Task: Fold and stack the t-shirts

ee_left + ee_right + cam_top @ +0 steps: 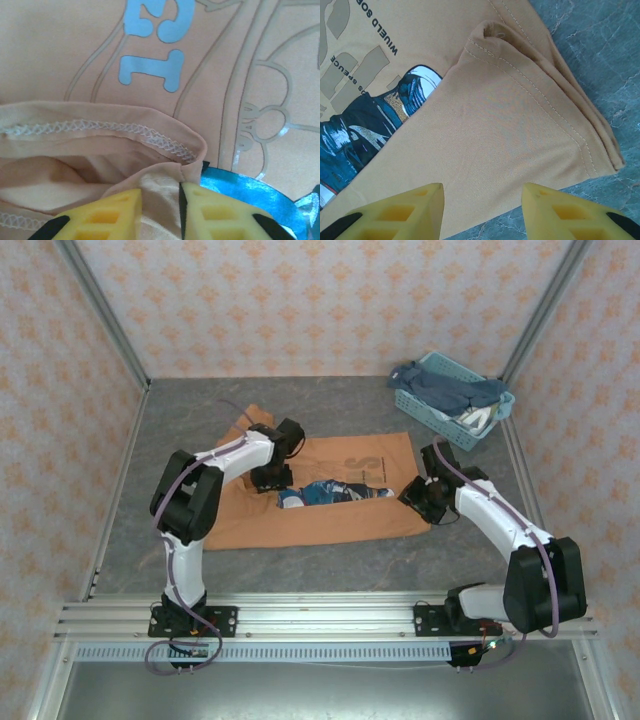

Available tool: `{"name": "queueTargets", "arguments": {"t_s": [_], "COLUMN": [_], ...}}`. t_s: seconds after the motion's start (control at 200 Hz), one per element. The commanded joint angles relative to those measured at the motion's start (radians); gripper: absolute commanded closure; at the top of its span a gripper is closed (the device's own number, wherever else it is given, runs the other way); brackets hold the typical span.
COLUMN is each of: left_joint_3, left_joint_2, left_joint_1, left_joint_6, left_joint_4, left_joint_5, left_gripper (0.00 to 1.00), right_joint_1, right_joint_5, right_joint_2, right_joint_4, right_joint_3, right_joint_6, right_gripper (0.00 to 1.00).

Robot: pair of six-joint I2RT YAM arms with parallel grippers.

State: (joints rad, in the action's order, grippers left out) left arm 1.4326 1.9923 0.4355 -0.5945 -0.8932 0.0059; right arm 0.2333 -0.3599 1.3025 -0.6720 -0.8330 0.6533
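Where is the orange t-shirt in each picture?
Top view: the orange t-shirt lies partly folded in the middle.
Left wrist view: seen close up, its stitched hem crosses the lower left.
Right wrist view: it covers the left and middle, with grey table at right.
Shared landmark: the blue cartoon print, bottom right in the left wrist view, far left in the right wrist view.

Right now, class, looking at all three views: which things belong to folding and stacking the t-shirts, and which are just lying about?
Belong to the job:
- orange-brown t-shirt, partly folded; left gripper part open at its cloth, right gripper open over its edge
- dark blue and white garments, heaped in the basket

Just lying about:
- light-blue lattice basket
- grey table
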Motion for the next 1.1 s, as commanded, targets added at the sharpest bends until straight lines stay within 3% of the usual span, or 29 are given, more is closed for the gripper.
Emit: {"name": "queueTargets", "arguments": {"t_s": [0.0, 0.195, 0.375, 0.405, 0.46, 0.555, 0.756, 0.996, 1.096], "left_joint_3": [0.025, 0.075, 0.115, 0.115, 0.114, 0.096, 0.113, 0.017, -0.060], "left_joint_2": [0.007, 0.018, 0.036, 0.029, 0.013, -0.006, 0.001, -0.232, -0.310], "left_joint_1": [0.009, 0.026, 0.038, 0.039, 0.037, 0.025, -0.048, -0.161, -0.200], "left_joint_6": [0.040, 0.102, 0.125, 0.120, 0.104, 0.119, 0.197, 0.153, 0.075], "left_joint_4": [-0.034, -0.062, -0.100, -0.109, -0.121, -0.102, -0.118, -0.089, -0.062], "left_joint_5": [-0.069, -0.099, -0.136, -0.146, -0.168, -0.167, -0.159, -0.130, -0.084], "left_gripper": [0.80, 0.98, 1.00, 0.97, 0.80, 0.70, 0.65, 0.65, 0.48], "right_joint_1": [0.007, 0.006, 0.008, 0.007, 0.008, 0.007, 0.007, 0.008, 0.008], "right_joint_5": [0.009, 0.000, -0.004, -0.003, -0.004, -0.006, -0.011, -0.011, -0.013], "right_joint_2": [-0.010, -0.002, 0.007, 0.008, 0.007, 0.008, 0.015, 0.021, 0.028], "right_joint_4": [-0.007, 0.004, 0.011, 0.010, 0.008, 0.011, 0.008, 0.008, 0.014], "right_joint_3": [0.008, 0.015, 0.007, 0.008, 0.007, 0.015, 0.005, 0.003, 0.003], "right_joint_6": [0.000, 0.003, 0.003, 0.003, 0.002, 0.003, -0.003, -0.003, 0.001], "right_gripper": [0.55, 0.56, 0.57, 0.57, 0.57, 0.57, 0.57, 0.57, 0.57]}}
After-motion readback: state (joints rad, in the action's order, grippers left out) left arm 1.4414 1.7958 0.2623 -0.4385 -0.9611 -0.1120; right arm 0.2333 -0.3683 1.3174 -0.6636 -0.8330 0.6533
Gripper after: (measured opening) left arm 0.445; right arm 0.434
